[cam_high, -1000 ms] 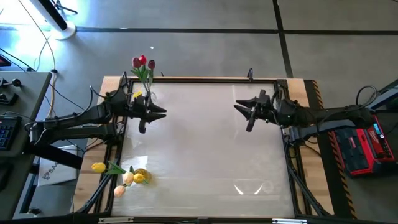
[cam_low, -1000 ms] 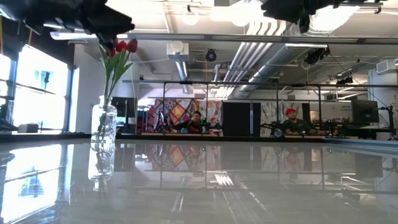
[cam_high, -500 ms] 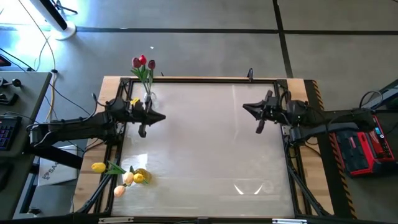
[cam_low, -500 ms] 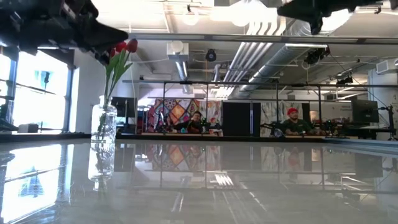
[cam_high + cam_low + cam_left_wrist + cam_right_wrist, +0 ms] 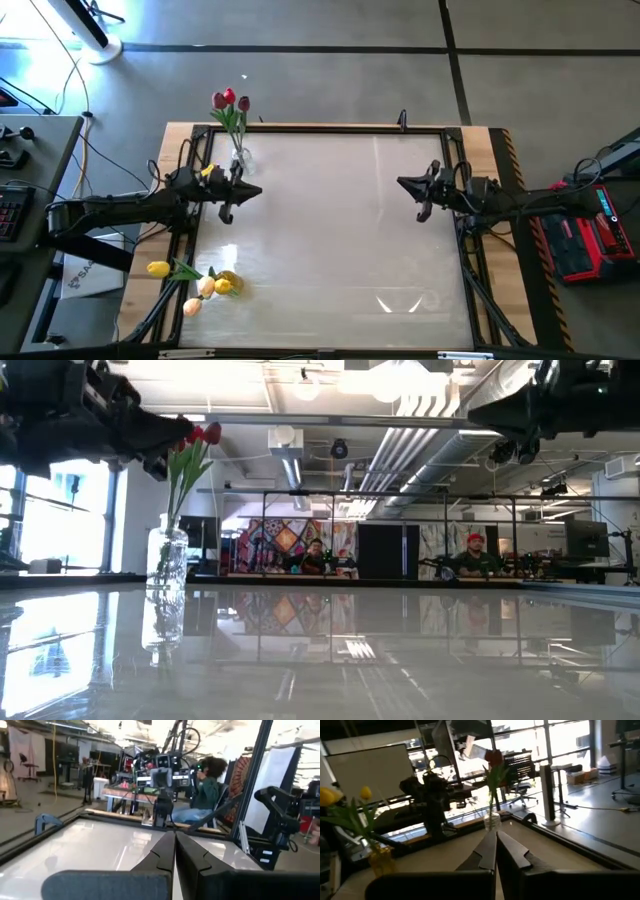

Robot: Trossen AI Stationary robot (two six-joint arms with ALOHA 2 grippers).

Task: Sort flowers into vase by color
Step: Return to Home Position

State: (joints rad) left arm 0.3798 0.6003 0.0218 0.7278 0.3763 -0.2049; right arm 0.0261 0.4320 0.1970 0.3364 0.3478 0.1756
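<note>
Both end effectors (image 5: 253,190) (image 5: 405,184) farther apart, closed.

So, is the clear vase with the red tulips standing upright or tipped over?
Upright. In the low view the clear vase stands on its base, with the red tulips rising from it.

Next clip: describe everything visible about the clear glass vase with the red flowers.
The small clear glass vase stands upright on the glossy pale table, in the corner at the top left of the high view. Its reflection shows below it in the low view. It holds three tulips with red and dark maroon heads on long green stems that lean slightly. Only the table appears to touch it. The left gripper hangs nearby, fingers shut.
</note>
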